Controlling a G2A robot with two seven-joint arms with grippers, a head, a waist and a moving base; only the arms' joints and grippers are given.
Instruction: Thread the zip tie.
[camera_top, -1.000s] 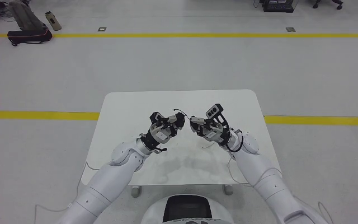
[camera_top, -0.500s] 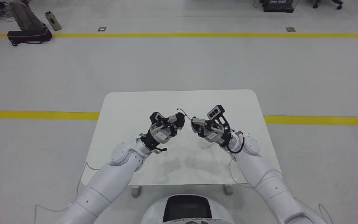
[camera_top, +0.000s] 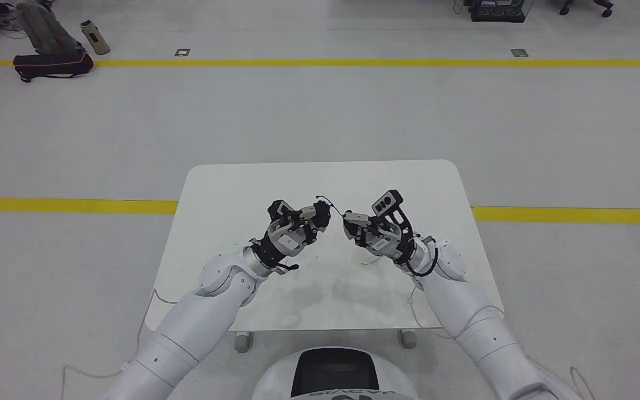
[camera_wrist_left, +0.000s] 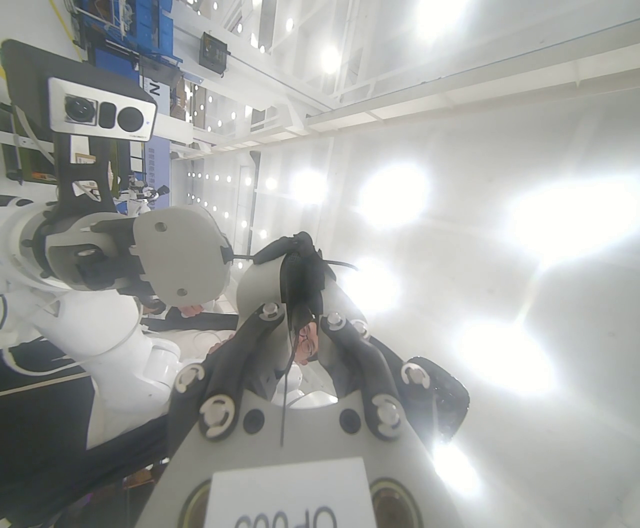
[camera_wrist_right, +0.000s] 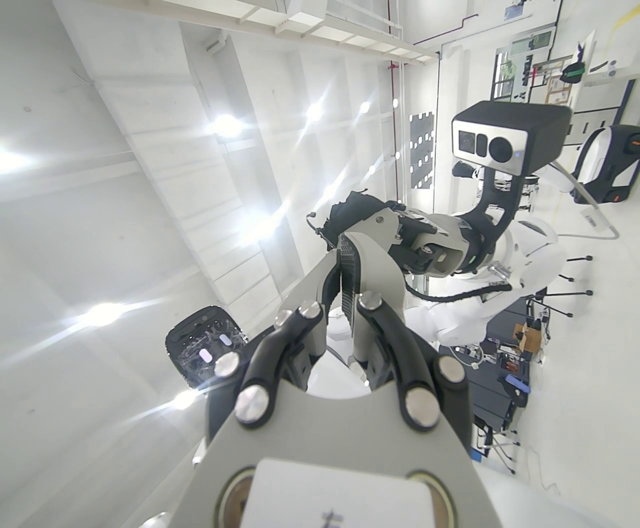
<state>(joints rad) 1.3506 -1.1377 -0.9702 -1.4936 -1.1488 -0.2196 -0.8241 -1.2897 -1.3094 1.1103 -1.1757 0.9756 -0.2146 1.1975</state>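
Both my grippers hang raised above the middle of the table, tips turned toward each other and nearly meeting. My left gripper is clamped on the zip tie. The thin black strand runs between its fingers, back over the palm, and a short end pokes out past the tips. My right gripper has its fingers pressed together, and a fine length of the tie runs from their tips across to the left gripper. Seen from above the table, the tie runs nearly straight across the gap between the two grippers.
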